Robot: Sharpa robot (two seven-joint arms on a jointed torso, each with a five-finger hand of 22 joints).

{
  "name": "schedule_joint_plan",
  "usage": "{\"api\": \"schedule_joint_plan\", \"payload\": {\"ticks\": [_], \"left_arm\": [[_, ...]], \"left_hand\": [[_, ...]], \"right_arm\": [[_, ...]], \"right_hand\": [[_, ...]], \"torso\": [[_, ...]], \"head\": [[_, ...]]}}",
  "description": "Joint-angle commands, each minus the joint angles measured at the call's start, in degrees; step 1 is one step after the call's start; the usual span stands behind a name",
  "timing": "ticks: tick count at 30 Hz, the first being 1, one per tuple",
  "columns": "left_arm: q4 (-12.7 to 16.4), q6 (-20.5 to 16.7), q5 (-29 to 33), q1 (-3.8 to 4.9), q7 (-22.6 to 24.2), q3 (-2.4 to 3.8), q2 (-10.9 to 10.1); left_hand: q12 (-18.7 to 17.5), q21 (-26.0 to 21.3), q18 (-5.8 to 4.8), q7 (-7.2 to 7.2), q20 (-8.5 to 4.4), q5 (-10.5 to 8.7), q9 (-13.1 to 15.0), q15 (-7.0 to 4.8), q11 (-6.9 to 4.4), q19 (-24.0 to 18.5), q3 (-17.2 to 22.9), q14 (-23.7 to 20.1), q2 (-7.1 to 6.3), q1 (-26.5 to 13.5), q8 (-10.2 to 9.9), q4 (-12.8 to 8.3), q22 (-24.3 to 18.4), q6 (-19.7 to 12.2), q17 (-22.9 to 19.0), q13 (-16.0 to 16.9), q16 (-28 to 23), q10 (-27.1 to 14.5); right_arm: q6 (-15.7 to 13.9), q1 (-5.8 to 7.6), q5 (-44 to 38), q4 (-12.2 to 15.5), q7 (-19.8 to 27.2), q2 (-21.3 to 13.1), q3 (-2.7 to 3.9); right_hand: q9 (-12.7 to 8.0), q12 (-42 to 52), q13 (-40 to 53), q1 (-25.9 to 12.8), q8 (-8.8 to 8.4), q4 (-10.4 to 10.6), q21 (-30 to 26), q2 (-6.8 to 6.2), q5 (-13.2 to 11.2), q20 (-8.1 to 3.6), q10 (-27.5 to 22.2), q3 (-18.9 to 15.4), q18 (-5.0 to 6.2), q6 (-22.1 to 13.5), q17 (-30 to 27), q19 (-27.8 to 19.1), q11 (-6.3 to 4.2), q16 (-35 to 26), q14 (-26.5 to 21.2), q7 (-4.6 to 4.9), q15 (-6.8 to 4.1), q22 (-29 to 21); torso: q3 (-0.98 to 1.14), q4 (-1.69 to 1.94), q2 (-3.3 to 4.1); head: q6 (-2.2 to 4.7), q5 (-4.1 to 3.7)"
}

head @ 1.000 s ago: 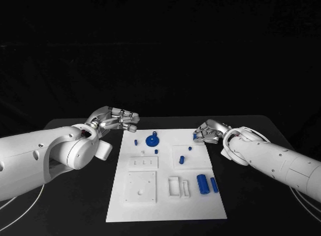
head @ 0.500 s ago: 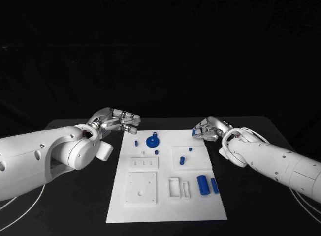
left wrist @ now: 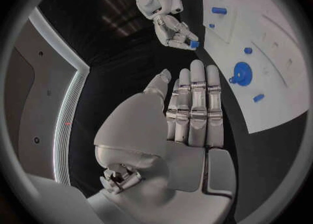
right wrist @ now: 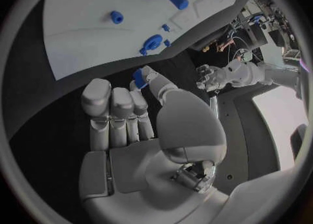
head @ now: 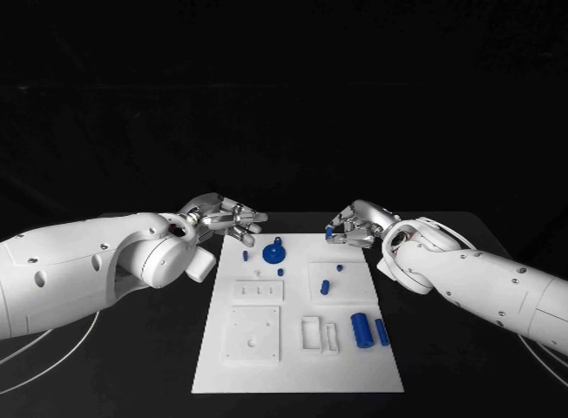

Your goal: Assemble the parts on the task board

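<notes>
Head view: my right hand (head: pixel 349 228) hovers at the far right edge of the white task board (head: pixel 297 366), pinching a small blue part (head: pixel 328 236) at its fingertips — carried, I judge, for seating in the board. Left hand (head: pixel 227 218) hangs off the far left corner, fingers straight and holding nothing — clear of the blue round knob piece (head: pixel 274 253).

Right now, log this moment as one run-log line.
left hand: open, above table beside task board | right hand: pinching small blue part at board's far edge | blue disc part: on board
</notes>
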Motion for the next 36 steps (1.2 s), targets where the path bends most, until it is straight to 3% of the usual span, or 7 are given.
{"api": "schedule_joint_plan", "payload": {"ticks": [1, 10, 14, 21, 28, 32, 36], "left_arm": [[-0.41, 3.53, -4.77, 0.41, -7.06, 0.10, 0.99], [-1.94, 4.88, -7.90, 0.65, -12.81, 0.03, 3.95], [-2.36, 4.69, -8.67, 0.67, -14.08, -0.01, 4.88], [-2.84, 5.46, -11.28, 0.68, -16.98, -0.04, 6.29], [-2.88, 6.61, -14.20, 0.68, -20.45, -0.06, 7.17], [-2.83, 5.91, -14.90, 0.67, -21.22, -0.07, 7.39], [-2.79, 5.01, -15.53, 0.67, -21.57, -0.07, 7.52]], "left_hand": [[-0.01, 0.81, -0.54, -0.45, -0.31, -0.80, -0.09, -0.40, -0.28, 0.15, -0.80, 0.10, -0.17, -0.53, -0.18, 1.47, 0.52, -0.18, 0.99, 0.11, 2.00, 1.13], [0.06, 1.62, -0.70, -0.23, -0.41, -6.60, -0.08, -0.44, -0.14, 0.01, -5.28, -1.33, -0.01, -3.08, -0.15, 5.94, 1.19, -0.98, 2.25, 0.23, 5.76, 2.42], [0.08, 1.53, -0.65, -0.10, -0.26, -8.49, -0.08, -0.29, 0.07, -0.11, -5.94, -1.72, -0.24, -4.28, -0.16, 6.87, 1.18, -1.35, 2.12, 0.27, 6.06, 2.18], [0.10, 1.44, -0.59, -0.04, -0.14, -9.30, -0.08, -0.21, 0.20, -0.18, -5.49, -2.02, -1.28, -5.97, -0.14, 8.25, 1.21, -1.63, 1.78, 0.31, 6.57, 2.09], [0.21, 1.62, -0.78, -1.19, -0.41, -8.62, 1.69, -0.42, -0.21, -0.08, -3.59, -2.04, -2.54, -7.70, 0.00, 9.72, 1.52, 2.70, 1.56, 0.36, 7.25, 2.56], [0.47, 2.18, -1.10, -2.20, -0.81, -7.72, 9.13, -0.78, -0.71, -0.16, -3.26, -2.23, -2.71, -8.31, 0.47, 10.53, 2.17, 4.53, 2.15, 0.46, 9.01, 3.30], [1.04, 3.12, -1.37, -2.78, -1.20, -7.70, 19.97, -1.14, -1.15, -0.49, -2.61, -2.92, -3.81, -9.06, 1.15, 11.63, 3.14, 3.87, 3.22, 0.61, 11.89, 4.04]], "right_arm": [[4.08, 0.31, -4.91, 2.11, -5.04, 0.19, 0.03], [5.73, 0.69, -7.36, 5.90, -7.14, 1.79, -0.04], [6.00, 0.71, -8.38, 7.00, -7.60, 2.37, -0.18], [6.11, 0.73, -9.23, 8.78, -8.16, 2.99, -0.42], [6.12, 0.73, -9.46, 10.41, -8.27, 3.20, -0.51], [6.20, 0.72, -9.50, 10.88, -8.25, 3.23, -0.57], [6.33, 0.72, -9.51, 11.35, -8.25, 3.22, -0.66]], "right_hand": [[0.10, -0.35, -0.08, 0.03, 0.14, 0.10, -0.10, -0.56, -0.33, -0.37, -0.05, 0.23, 0.53, 0.64, 0.08, 1.43, -0.30, -0.22, 0.01, -0.05, -0.31, 5.99], [0.09, -0.38, -0.10, 0.04, 0.15, 0.66, -0.28, -1.01, -0.26, -0.40, -0.05, 0.64, 0.51, 0.68, 0.09, 1.44, -0.31, -0.31, 0.02, -0.07, -0.33, 5.97], [0.08, -0.44, -0.14, -0.01, 0.14, 0.78, -0.30, -1.06, -0.16, -0.39, -0.09, 0.66, 0.50, 0.60, 0.06, 1.44, -0.30, -0.36, 0.01, -0.06, -0.33, 5.97], [0.08, -0.44, -0.14, 0.00, 0.14, 0.94, -0.39, -1.17, -0.03, -0.40, -0.09, 0.77, 0.51, 0.53, 0.02, 1.46, -0.30, -0.43, 0.01, -0.05, -0.34, 5.95], [0.08, -0.44, -0.14, -0.01, 0.14, 1.03, -0.43, -1.23, 0.12, -0.41, -0.07, 0.83, 0.51, 0.49, 0.04, 1.48, -0.30, -0.43, 0.02, -0.04, -0.34, 5.95], [0.08, -0.44, -0.14, -0.01, 0.14, 1.03, -0.43, -1.23, 0.12, -0.41, -0.07, 0.83, 0.51, 0.49, 0.04, 1.48, -0.30, -0.43, 0.02, -0.04, -0.34, 5.95], [0.08, -0.44, -0.14, -0.01, 0.14, 1.03, -0.43, -1.23, 0.12, -0.41, -0.07, 0.83, 0.51, 0.49, 0.04, 1.48, -0.30, -0.43, 0.02, -0.04, -0.34, 5.95]], "torso": [[-0.26, -0.30, -0.71], [-0.60, -0.50, -1.49], [-0.60, -0.48, -1.63], [-0.58, -0.47, -1.55], [-0.54, -0.56, -1.49], [-0.57, -0.59, -1.51], [-0.58, -0.55, -1.54]], "head": [[-0.22, 0.70], [-0.88, 1.99], [-1.12, 2.32], [-1.34, 2.51], [-1.56, 2.36], [-1.71, 2.23], [-1.78, 2.15]]}}
